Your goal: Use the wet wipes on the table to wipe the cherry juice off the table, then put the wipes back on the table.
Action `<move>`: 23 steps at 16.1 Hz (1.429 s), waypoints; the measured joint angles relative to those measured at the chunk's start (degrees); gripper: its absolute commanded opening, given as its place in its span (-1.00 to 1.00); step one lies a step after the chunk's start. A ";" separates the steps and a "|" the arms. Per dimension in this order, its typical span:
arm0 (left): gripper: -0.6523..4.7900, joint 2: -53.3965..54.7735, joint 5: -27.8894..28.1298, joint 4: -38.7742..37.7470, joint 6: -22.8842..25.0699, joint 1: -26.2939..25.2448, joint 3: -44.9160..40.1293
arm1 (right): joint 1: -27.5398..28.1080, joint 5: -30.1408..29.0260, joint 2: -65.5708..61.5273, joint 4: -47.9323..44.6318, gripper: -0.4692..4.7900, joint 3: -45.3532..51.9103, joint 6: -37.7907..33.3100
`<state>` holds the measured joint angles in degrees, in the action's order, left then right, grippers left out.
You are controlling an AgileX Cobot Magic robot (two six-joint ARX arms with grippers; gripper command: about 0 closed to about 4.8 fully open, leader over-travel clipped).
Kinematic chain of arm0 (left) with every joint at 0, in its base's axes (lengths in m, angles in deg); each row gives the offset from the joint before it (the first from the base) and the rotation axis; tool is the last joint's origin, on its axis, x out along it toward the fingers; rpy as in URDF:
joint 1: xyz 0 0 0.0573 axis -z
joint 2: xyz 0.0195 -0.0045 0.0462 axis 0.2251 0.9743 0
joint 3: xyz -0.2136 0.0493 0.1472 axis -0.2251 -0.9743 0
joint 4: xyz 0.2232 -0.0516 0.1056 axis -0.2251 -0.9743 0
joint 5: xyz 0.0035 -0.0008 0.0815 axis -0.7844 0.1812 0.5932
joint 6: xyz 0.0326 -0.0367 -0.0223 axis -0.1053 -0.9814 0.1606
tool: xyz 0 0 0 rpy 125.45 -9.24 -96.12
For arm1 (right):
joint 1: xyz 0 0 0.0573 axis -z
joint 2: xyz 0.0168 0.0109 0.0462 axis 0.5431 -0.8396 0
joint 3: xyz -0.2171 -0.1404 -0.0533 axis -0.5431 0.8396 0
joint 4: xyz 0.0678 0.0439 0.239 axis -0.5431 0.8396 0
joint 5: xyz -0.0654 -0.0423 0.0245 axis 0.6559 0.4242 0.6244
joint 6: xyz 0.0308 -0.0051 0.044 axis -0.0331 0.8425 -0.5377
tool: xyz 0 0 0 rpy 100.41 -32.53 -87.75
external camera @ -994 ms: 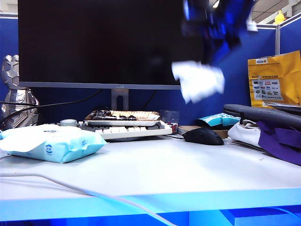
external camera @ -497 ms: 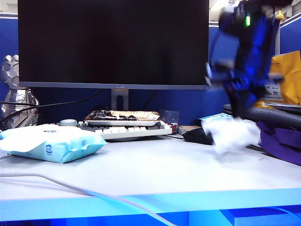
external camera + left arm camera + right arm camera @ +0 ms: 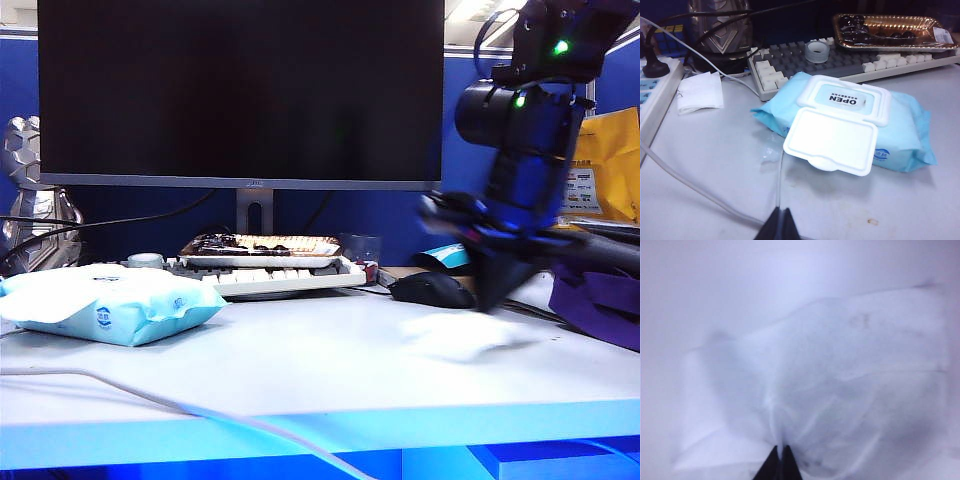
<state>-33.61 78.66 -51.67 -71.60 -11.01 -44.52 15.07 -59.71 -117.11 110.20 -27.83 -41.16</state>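
right gripper (image 3: 492, 300) dropped from upper right to counter (image 3: 300, 370), fingers clamped on wet wipes (image 3: 455, 335), now pressed flat; wiping can start. left gripper (image 3: 780, 225) at rest, fingers together.

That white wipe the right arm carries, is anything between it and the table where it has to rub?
Nothing visible. The right gripper is shut on the wet wipe, which already lies spread on the bare table, in front of the mouse.

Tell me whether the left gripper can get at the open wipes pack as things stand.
Probably yes: the left gripper, shut, hangs near the pack, with only a cable on the table between them.
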 measured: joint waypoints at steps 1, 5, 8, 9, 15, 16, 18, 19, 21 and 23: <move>-0.78 0.00 -0.02 0.00 0.00 0.00 0.00 | -0.13 -5.70 0.00 0.63 -0.83 -0.02 -0.04; -0.78 0.00 -0.02 0.00 0.00 0.00 0.00 | -0.04 1.55 -0.35 2.27 -0.83 -0.02 0.20; -0.78 0.00 -0.02 0.00 0.00 0.00 0.00 | 0.92 12.09 -3.76 1.09 -0.83 -0.94 0.59; -0.78 0.00 -0.02 0.00 0.00 0.00 0.00 | 0.74 13.16 -4.92 1.25 -0.83 -1.44 0.79; -0.78 0.00 -0.02 0.00 0.00 0.00 0.00 | 0.68 31.47 -8.26 -8.59 -0.83 -2.60 0.31; -0.78 0.00 -0.02 0.00 -0.02 0.00 0.00 | 0.81 32.04 -8.35 -8.24 -0.83 -2.80 0.31; -0.78 0.00 0.00 0.00 0.00 0.00 0.00 | 1.29 26.58 -8.57 -6.21 -0.83 -4.46 0.44; -0.78 0.00 -0.02 0.00 0.00 0.00 0.00 | 1.53 16.00 -8.55 -3.76 -0.83 -5.92 0.44; -0.78 0.00 -0.02 0.00 0.00 0.00 0.00 | 0.83 -1.90 -8.81 0.46 -0.83 -6.69 0.66; -0.78 0.00 -0.02 0.00 -0.02 0.00 0.00 | -0.07 -8.59 -9.33 6.16 -0.83 -6.67 0.63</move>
<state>-33.61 78.63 -51.67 -71.62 -11.01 -44.52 15.01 -68.30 -126.44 116.37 -34.49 -40.52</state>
